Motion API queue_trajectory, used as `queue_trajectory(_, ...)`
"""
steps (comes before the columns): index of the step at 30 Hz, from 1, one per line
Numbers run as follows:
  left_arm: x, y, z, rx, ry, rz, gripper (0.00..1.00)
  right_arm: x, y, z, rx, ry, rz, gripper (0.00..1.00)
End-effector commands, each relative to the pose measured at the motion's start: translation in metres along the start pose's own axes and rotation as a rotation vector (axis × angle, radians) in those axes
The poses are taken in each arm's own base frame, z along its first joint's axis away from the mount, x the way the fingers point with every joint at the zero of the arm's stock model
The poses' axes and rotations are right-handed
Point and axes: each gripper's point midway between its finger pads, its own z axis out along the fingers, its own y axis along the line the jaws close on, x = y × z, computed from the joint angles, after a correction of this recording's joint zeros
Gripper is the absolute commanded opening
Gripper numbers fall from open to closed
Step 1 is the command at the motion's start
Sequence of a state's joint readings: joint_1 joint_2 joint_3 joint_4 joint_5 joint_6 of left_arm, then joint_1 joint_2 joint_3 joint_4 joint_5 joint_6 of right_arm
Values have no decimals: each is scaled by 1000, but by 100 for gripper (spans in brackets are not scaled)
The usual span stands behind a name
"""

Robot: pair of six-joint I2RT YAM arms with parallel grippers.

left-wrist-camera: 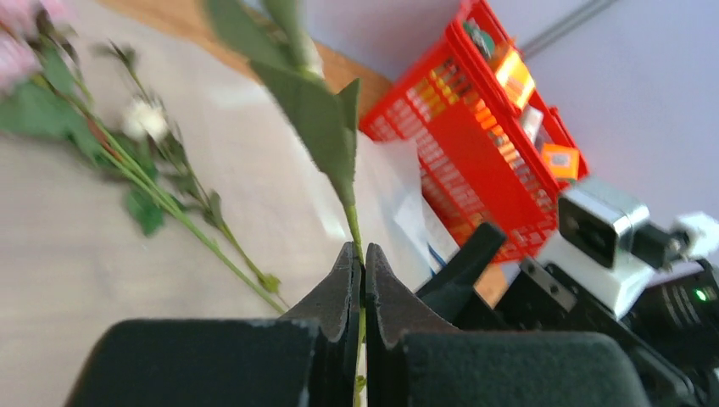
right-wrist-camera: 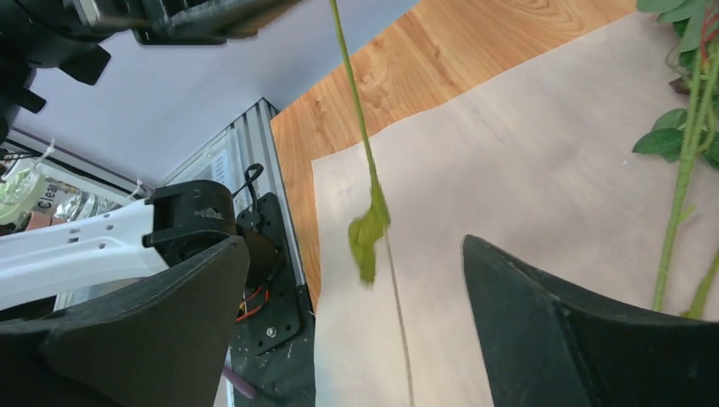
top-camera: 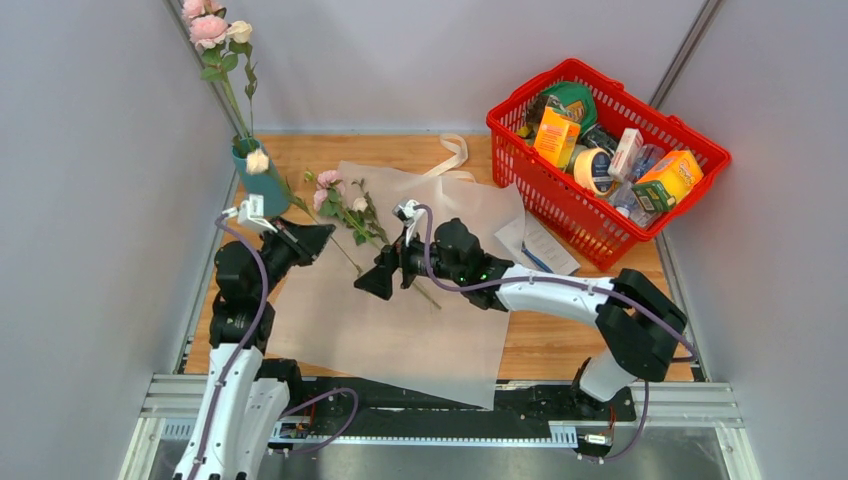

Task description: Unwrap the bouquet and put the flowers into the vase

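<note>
The teal vase stands at the back left with pink and cream roses rising from it and a cream rose at its rim. The bouquet is unwrapped: its white paper lies flat and several flowers rest on it. My left gripper is shut on one thin green stem just right of the vase. The stem's lower end, with a leaf, hangs between the fingers of my open right gripper, touching neither.
A red basket full of groceries sits at the back right, with a white leaflet in front of it. The cream ribbon lies behind the paper. Grey walls close in on both sides.
</note>
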State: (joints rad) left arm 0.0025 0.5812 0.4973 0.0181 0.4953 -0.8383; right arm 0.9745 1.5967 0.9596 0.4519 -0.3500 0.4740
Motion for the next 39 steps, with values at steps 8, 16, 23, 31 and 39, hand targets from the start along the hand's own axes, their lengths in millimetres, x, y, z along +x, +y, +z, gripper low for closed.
queue_trajectory(8,-180,-34,-19,-291,-501,613,0,-34,24,-68,62,-119,-119,100)
queue_trajectory(16,-300,-57,-34,-566,-818,757,0,-36,5,-100,198,-182,-182,100)
queue_trajectory(23,-358,-59,-32,-752,-976,912,0,-36,11,-100,169,-171,-177,100)
queue_trajectory(31,-381,-46,-4,-774,-935,941,0,-43,13,-103,171,-189,-190,100)
queue_trajectory(39,-368,2,34,-795,-810,961,0,-41,9,-109,198,-198,-193,100)
